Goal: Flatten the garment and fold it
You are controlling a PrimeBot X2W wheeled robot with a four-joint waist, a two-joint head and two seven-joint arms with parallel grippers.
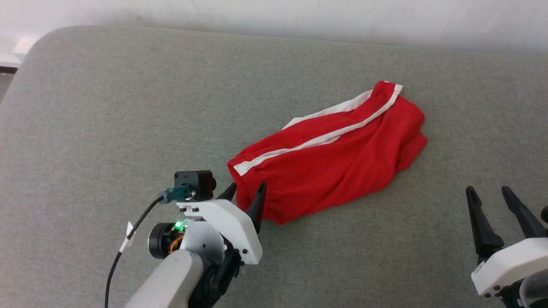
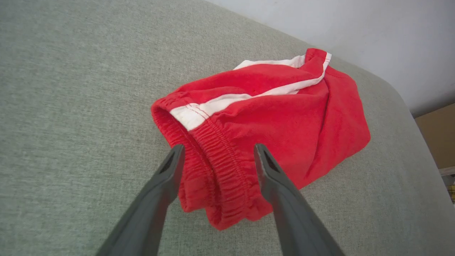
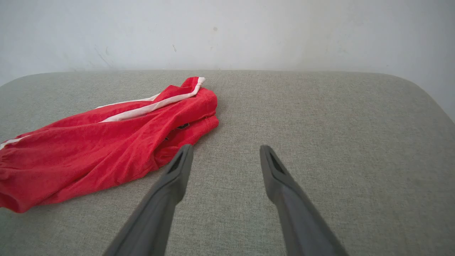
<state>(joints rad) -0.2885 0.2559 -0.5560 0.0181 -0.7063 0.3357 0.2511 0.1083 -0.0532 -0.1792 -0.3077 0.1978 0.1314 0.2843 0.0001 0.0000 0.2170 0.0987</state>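
Your worktop (image 1: pixel 107 107) has the shorts (image 1: pixel 334 158) lying bunched right of centre, legs pointing toward the far right corner. The left tool (image 1: pixel 247 187) is spread wide on either side of the waistband (image 2: pixel 227 170), probably lined up to pinch it and pull flat. The right tool (image 1: pixel 488 189), also spread, hangs by the near edge, off the shorts.

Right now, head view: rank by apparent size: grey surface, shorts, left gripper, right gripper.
1. grey surface
2. shorts
3. left gripper
4. right gripper, partly out of view.
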